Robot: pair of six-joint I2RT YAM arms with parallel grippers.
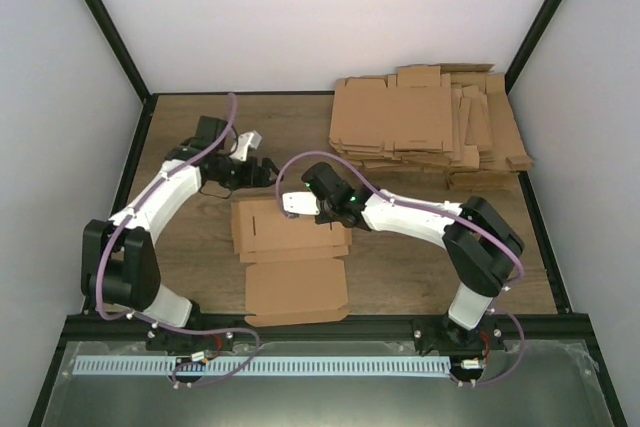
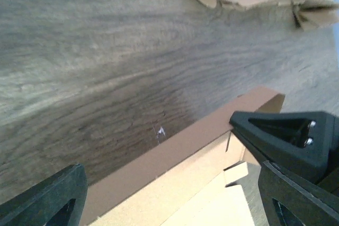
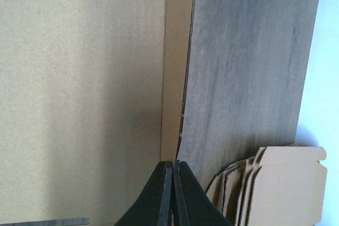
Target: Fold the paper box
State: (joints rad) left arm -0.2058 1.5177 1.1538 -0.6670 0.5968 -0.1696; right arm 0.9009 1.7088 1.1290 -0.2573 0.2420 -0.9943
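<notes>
The left gripper [image 1: 258, 171] hangs at the far edge of the paper box [image 1: 290, 257] lying mid-table. Its fingers are spread wide astride a raised flap [image 2: 175, 152], grasping nothing. The right gripper [image 1: 296, 202], clenched empty, sits over the panel; pinning it firmly should crease the flap cleanly. Only the left wrist view shows the flap raised.

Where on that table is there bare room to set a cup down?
Bare wood lies at the far edge, between the white left arm and the pile of flat brown cardboard blanks. Crowded: the middle, around the brown paper box.
</notes>
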